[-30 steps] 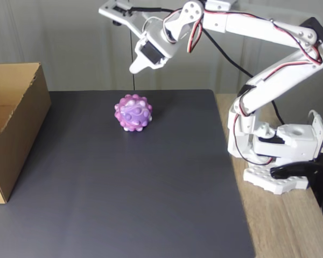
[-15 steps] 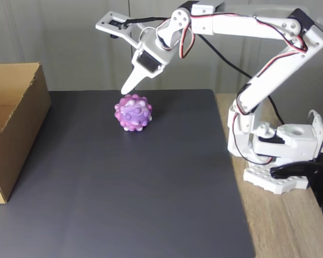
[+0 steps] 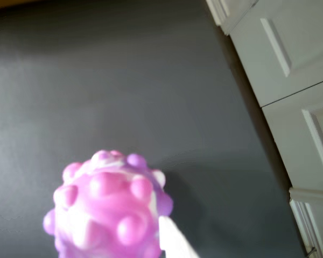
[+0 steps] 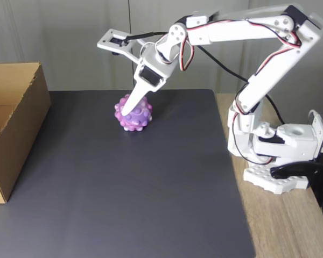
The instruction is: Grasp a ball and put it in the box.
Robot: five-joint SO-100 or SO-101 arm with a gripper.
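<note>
While ball [image 4: 134, 115] sits outside, box [image 4: 13, 126] open-topped

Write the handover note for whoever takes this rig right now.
Gripper: down at the ball, one white finger in front of it in the fixed view; it is open.
Ball: on the dark mat, not lifted.
Box: at the mat's left edge in the fixed view, open, no ball seen in it.
Done: approach.
Left: close on the ball, lift, carry to the box, release.

Bumpy purple-pink ball [image 4: 134, 114] on mat; cardboard box [image 4: 13, 123] (open) far left.
</note>
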